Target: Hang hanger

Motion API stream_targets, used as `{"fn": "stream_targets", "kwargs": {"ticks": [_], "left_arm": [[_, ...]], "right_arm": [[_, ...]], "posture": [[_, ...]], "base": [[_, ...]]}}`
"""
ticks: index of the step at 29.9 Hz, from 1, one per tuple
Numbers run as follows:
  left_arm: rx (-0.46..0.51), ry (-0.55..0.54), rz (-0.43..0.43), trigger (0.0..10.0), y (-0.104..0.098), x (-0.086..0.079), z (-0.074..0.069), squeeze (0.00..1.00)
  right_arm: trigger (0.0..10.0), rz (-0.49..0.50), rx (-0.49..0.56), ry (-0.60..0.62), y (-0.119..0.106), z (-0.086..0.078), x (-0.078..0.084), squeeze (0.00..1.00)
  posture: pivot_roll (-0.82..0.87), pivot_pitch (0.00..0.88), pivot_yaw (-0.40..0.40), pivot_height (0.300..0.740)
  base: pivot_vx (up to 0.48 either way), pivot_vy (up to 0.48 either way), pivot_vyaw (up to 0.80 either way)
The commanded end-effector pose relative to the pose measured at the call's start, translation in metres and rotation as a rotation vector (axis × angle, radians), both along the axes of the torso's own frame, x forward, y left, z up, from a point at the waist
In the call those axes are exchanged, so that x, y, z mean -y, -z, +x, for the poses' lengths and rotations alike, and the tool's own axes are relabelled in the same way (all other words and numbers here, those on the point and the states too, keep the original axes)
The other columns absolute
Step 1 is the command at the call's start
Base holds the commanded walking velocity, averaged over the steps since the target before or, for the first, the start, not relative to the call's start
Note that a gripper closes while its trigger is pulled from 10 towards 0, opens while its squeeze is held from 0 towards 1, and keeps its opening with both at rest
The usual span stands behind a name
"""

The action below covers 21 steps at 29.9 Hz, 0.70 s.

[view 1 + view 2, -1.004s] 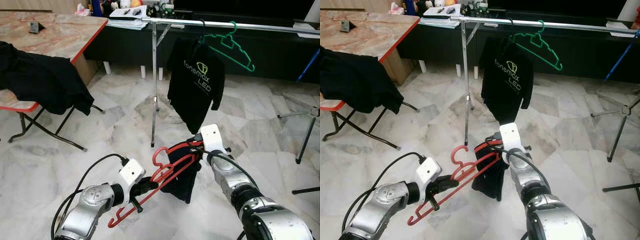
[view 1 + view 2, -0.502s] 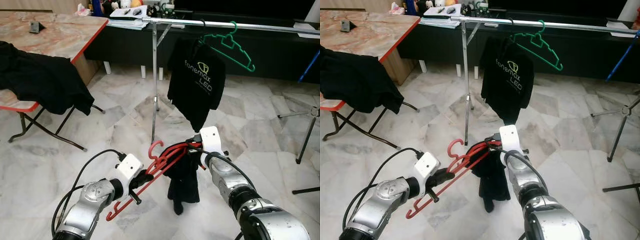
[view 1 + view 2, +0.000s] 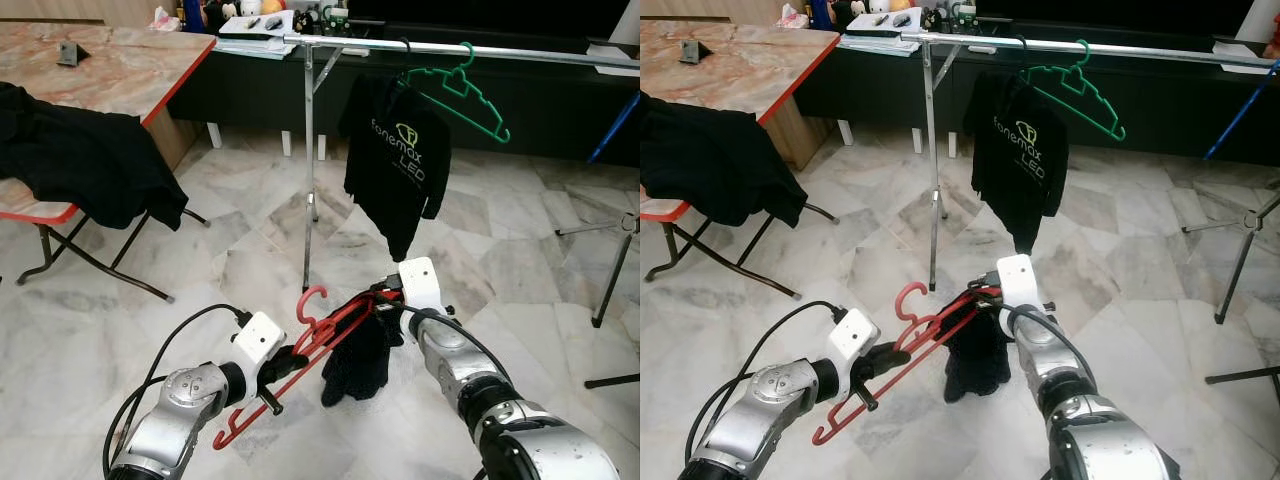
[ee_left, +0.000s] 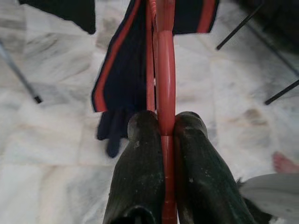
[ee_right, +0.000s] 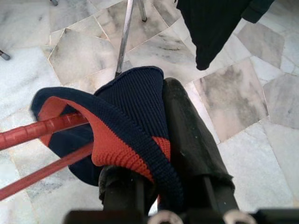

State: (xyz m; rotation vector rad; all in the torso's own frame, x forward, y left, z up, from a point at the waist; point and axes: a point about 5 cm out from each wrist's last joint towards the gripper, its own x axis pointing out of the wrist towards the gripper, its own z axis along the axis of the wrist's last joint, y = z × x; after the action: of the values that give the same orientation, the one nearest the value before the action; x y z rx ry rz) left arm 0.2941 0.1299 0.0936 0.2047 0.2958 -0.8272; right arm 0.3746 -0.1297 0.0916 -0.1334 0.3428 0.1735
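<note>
Red hanger (image 3: 300,350) sits low and near, over the marble floor (image 3: 200,270), slanting up from near-left to right. Left gripper (image 4: 163,126) has its fingers pressed tight on the hanger's thin bar. Right gripper (image 3: 388,300) grips the dark knit garment (image 3: 360,360) at its red-lined edge, where that drapes over the hanger's right end; fingers look clamped on cloth. Judgement: hanger is light and stiff, smooth plastic, liable to pivot in a one-point pinch; garment is soft and may slide off. Best held near the neck, hook (image 3: 308,300) free. Rail (image 3: 450,48) stands far, carrying a black T-shirt (image 3: 395,160) and green hanger (image 3: 460,90) (rail's right end cut off). How much garment is threaded on: unclear.
</note>
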Motion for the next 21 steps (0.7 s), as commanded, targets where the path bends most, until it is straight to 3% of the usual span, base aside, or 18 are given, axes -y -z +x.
{"fn": "stream_targets", "kwargs": {"ticks": [1,9,18,21], "left_arm": [[0.001,0.026,-0.021,10.0,-0.003,0.003,-0.003,0.00],[0.006,0.025,-0.046,10.0,-0.006,0.006,0.000,0.00],[-0.037,0.129,-0.121,10.0,-0.015,0.014,-0.004,0.00],[-0.035,0.125,-0.103,10.0,-0.014,0.013,-0.003,0.00]], "right_arm": [[10.0,0.015,0.021,0.000,-0.009,0.005,-0.003,0.00],[10.0,0.046,0.018,0.010,-0.009,0.005,-0.004,0.00],[10.0,0.117,-0.005,0.046,-0.006,0.003,-0.002,0.00],[10.0,0.118,-0.006,0.044,-0.006,0.003,-0.003,0.00]], "posture": [[0.06,0.172,-0.019,0.740],[0.06,0.173,-0.018,0.740],[0.05,0.175,-0.016,0.740],[0.06,0.175,-0.014,0.740]], "base": [[0.000,0.000,0.00],[0.000,0.000,0.00],[0.000,0.000,0.00],[0.000,0.000,0.00]]}}
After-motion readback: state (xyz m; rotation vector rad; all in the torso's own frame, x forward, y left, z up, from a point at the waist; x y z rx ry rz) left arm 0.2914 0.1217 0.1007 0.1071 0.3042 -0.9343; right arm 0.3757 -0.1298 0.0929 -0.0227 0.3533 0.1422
